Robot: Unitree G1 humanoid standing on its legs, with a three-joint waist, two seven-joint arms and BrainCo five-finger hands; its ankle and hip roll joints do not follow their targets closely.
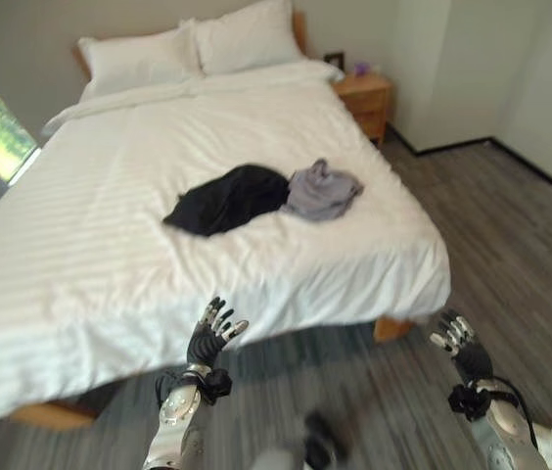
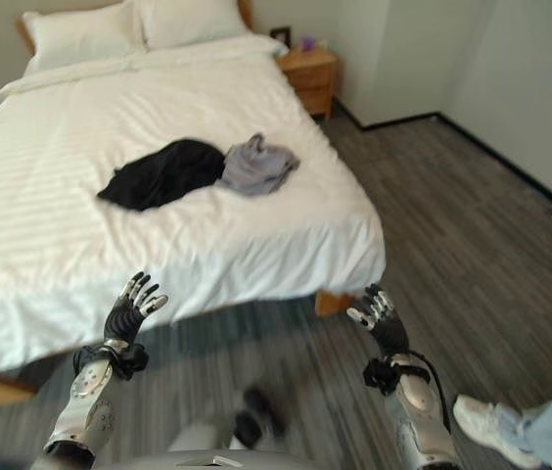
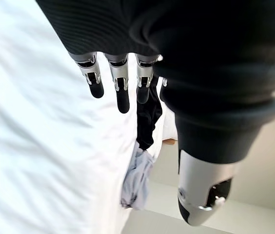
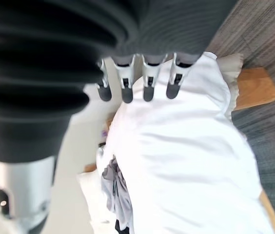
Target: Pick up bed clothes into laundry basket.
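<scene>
A black garment [image 1: 227, 198] and a grey garment [image 1: 323, 190] lie crumpled side by side on the white bed [image 1: 110, 245], toward its right half. The grey one also appears in the left wrist view [image 3: 136, 179] and the right wrist view [image 4: 114, 187]. My left hand [image 1: 211, 337] is raised over the floor short of the bed's near edge, fingers straight and spread, holding nothing. My right hand [image 1: 458, 340] hangs open near the bed's near right corner, also empty.
Two pillows [image 1: 198, 47] rest at the headboard. A wooden nightstand [image 1: 366, 98] stands beside the bed's far right corner. Grey plank floor [image 1: 511, 235] stretches to the right. A person's shoe and trouser leg [image 2: 526, 423] are at the lower right.
</scene>
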